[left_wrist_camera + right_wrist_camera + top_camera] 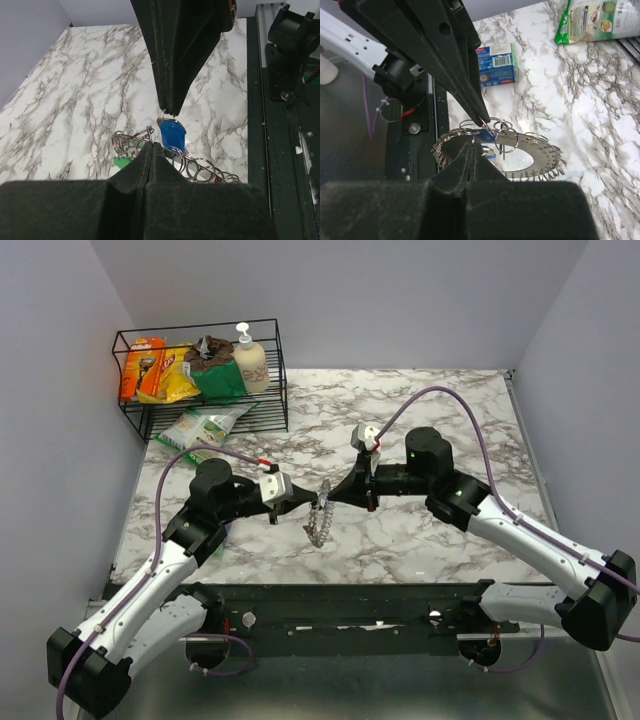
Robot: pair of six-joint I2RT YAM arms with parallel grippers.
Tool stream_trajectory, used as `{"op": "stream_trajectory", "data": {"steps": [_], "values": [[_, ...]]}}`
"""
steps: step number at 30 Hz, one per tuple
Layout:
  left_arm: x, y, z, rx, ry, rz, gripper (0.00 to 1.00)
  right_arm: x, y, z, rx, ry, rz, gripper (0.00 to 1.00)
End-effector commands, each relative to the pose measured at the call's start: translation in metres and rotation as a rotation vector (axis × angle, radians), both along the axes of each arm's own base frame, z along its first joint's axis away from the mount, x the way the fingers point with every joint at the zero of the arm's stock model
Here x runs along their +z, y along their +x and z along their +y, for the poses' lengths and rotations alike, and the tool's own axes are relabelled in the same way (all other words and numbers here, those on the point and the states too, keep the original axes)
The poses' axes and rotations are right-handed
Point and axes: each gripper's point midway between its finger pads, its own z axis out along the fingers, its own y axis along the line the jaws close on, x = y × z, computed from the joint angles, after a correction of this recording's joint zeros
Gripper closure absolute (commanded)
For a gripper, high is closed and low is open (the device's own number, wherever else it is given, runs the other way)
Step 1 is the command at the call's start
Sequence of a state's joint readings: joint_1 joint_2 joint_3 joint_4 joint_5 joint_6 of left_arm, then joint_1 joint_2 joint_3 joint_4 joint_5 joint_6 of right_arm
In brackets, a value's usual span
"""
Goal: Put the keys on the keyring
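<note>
The keyring [320, 521] is a flat silvery ring with many small split rings along its rim, held on edge above the table's middle. It also shows in the right wrist view [547, 155] and the left wrist view [200, 170]. My left gripper [303, 502] is shut on a split ring at its rim, its tips [151, 146] pressed together. My right gripper [333, 494] comes from the other side and is shut on a small split ring that a blue key [171, 135] hangs from, right at the ring's rim [472, 144]. A green key [120, 162] hangs on the ring.
A black wire basket [278, 390] with packets and a soap bottle stands at the back left. A snack bag [205, 428] lies before it. A blue and green box [496, 65] lies near the black base rail [280, 125].
</note>
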State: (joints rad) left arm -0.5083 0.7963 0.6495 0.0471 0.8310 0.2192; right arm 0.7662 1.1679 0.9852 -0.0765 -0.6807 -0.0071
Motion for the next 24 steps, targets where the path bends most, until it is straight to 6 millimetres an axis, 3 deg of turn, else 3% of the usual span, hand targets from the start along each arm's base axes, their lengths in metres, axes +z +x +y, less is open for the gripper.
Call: {"op": "stream_trajectory", "data": {"steps": [1, 5, 24], "values": [[-0.001, 0.014, 0.000, 0.069, 0.058, -0.036, 1.00, 0.002, 0.012, 0.003, -0.066, -0.019, -0.014, 0.99], [-0.002, 0.013, 0.000, 0.070, 0.056, -0.034, 1.00, -0.003, 0.019, 0.004, -0.099, -0.042, -0.010, 0.99], [-0.002, 0.008, -0.003, 0.046, 0.046, -0.037, 1.00, -0.011, 0.020, 0.015, -0.092, -0.062, 0.010, 0.99]]}}
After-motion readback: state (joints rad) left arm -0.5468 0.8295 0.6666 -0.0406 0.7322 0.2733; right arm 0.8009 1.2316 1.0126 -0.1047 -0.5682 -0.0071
